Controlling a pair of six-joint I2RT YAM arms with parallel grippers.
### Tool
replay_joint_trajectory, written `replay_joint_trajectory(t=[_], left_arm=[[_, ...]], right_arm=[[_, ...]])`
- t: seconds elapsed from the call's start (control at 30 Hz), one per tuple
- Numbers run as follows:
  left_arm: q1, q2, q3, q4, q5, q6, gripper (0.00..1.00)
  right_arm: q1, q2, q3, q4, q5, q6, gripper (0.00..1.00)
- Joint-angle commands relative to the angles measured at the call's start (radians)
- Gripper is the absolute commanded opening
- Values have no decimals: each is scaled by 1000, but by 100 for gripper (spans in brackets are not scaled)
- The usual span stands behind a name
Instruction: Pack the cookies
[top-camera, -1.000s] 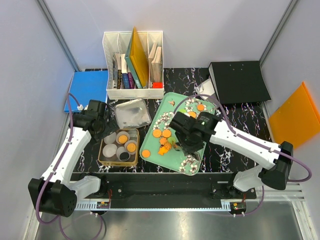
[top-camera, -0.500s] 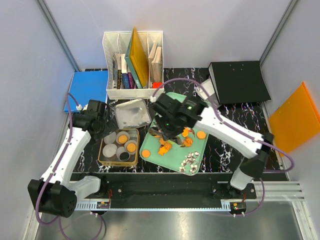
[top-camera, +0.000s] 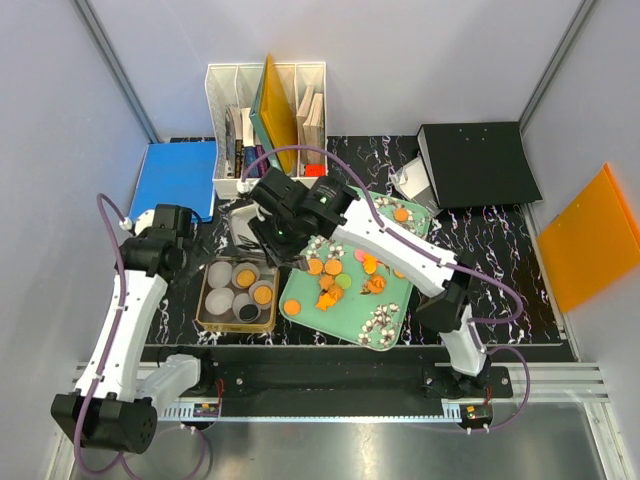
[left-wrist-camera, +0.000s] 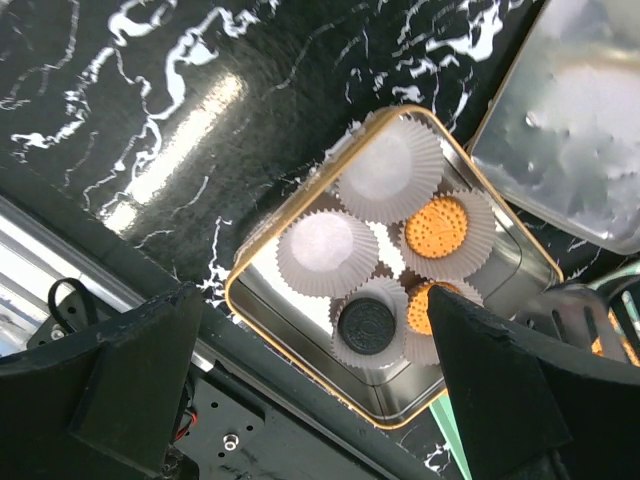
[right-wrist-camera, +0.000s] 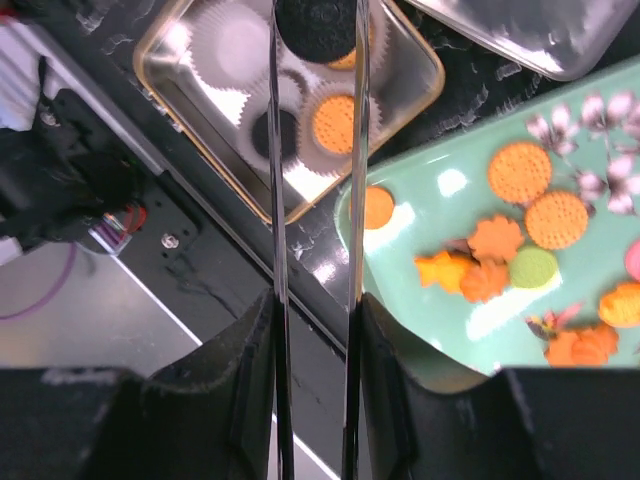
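The right gripper (top-camera: 289, 252) pinches a round black cookie (right-wrist-camera: 318, 28) between its thin fingers, above the square gold metal tin (left-wrist-camera: 232, 290) of white paper cups (left-wrist-camera: 322, 243). More orange cookies (right-wrist-camera: 520, 172) lie on the mint-green tray (right-wrist-camera: 440, 335). The left gripper (left-wrist-camera: 318, 385) is wide open and holds nothing

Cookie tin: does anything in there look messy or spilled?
Nothing stands out. In the tin, the orange cookies and the black cookie lie flat in their paper cups. Two cups are empty, and nothing has spilled.
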Motion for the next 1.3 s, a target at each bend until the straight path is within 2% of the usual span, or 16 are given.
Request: replay_joint_trajectory(t=[0.0,0.43,1.27], left_arm=[[10,-22,50,-39,-85,-37,99],[10,3,91,-159,-220,-196,99],[-41,-8,64,-168,-249,-205,99]], right_arm=[[20,57,133,7,-83,-57,27],[20,201,229,30,-144,-49,27],[20,373,403,59,-137,-36,31]])
